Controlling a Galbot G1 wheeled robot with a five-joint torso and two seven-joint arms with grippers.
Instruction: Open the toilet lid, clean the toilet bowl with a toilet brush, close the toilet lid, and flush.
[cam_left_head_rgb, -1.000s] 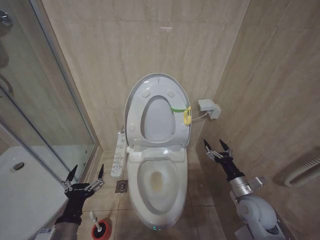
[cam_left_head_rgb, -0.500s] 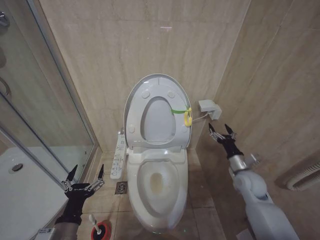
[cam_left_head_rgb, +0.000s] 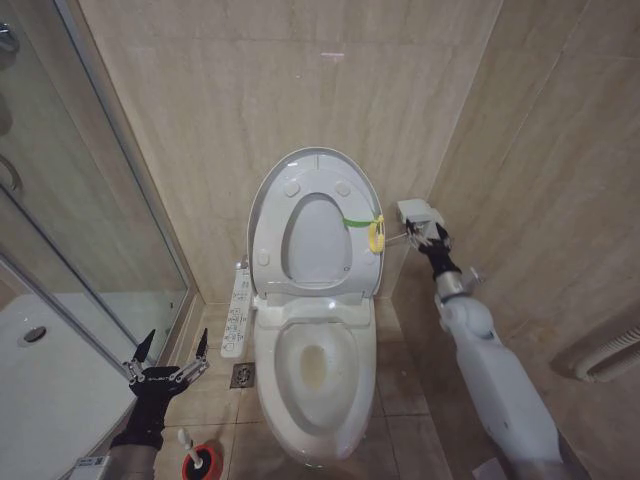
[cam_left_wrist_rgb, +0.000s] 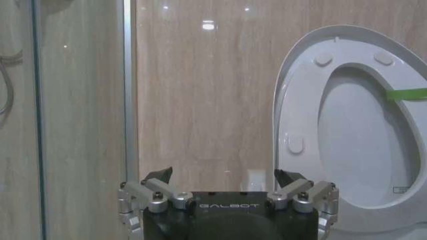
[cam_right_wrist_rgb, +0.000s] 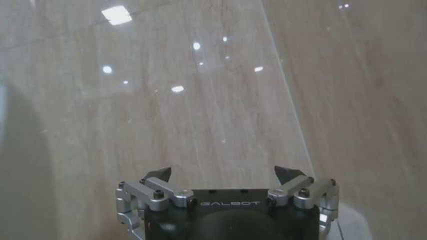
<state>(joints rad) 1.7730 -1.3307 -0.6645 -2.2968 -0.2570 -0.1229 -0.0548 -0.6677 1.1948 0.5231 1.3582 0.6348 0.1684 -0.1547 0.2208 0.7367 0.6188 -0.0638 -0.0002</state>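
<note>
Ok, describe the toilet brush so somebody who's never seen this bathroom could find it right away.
Start at the white toilet bowl against the tiled wall. On the floor at its front corner, on the glass shower side, just below the left gripper, stands the toilet brush: a thin white stick handle rising from a round red cup holder, the only red thing there.

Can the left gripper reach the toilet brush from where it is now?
Probably yes. The open left gripper hangs above the floor beside the toilet bowl, and the toilet brush stands in its red holder just below it. Nothing lies between them, so a move straight down looks free.
</note>
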